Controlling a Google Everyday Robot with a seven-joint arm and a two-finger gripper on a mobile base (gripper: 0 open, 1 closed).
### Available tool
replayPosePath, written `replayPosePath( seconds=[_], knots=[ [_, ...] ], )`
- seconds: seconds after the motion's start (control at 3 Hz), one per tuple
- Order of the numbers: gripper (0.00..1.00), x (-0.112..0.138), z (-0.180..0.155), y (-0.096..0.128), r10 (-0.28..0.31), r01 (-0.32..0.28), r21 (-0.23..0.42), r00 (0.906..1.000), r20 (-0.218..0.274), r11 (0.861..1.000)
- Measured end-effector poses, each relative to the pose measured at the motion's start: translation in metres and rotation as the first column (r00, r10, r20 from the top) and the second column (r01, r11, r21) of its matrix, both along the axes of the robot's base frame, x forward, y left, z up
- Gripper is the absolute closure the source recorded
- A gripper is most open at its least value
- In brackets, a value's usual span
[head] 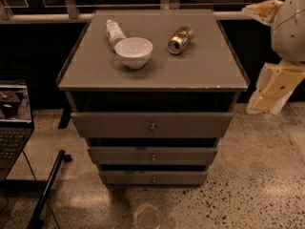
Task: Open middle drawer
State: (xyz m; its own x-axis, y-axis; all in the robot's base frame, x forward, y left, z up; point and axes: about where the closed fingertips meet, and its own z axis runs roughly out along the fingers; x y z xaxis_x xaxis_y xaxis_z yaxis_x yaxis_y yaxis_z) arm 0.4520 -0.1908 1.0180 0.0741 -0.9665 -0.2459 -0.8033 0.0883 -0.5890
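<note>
The grey cabinet (152, 75) has three drawers stacked in its front. The middle drawer (119, 155) has a low flat front with a small round metal knob (153, 157) at its centre. None of its inside shows, only a dark gap above the front. Above it is the taller-fronted top drawer (109, 124) with a larger knob (152, 127). Below it is the narrowest bottom drawer (124, 177). My gripper (261, 51) hangs at the right edge of the view, above and right of the cabinet and far from the knob. Its beige fingers (274, 87) are spread apart and empty.
On the cabinet top stand a white bowl (134, 52), a lying plastic bottle (114, 32) and a lying metal can (180, 39). A laptop (13, 120) sits at the left with a black pole (47, 190) on the floor beside it. A speckled floor lies in front.
</note>
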Motion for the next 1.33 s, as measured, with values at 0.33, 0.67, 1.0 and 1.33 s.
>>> replayPosePath(
  seconds=[0.33, 0.67, 1.0, 1.33],
  knots=[
    [0.0, -0.002, 0.002, 0.001, -0.001, 0.001, 0.008, 0.9999, 0.014, 1.0],
    [0.0, -0.008, -0.016, -0.007, -0.029, 0.028, 0.061, 0.9993, 0.025, 0.998],
    [0.0, -0.013, -0.074, -0.016, -0.1, 0.096, 0.198, 0.995, 0.008, 0.975],
    [0.0, -0.012, -0.157, -0.008, -0.162, 0.175, 0.337, 0.9845, -0.068, 0.925]
  ],
)
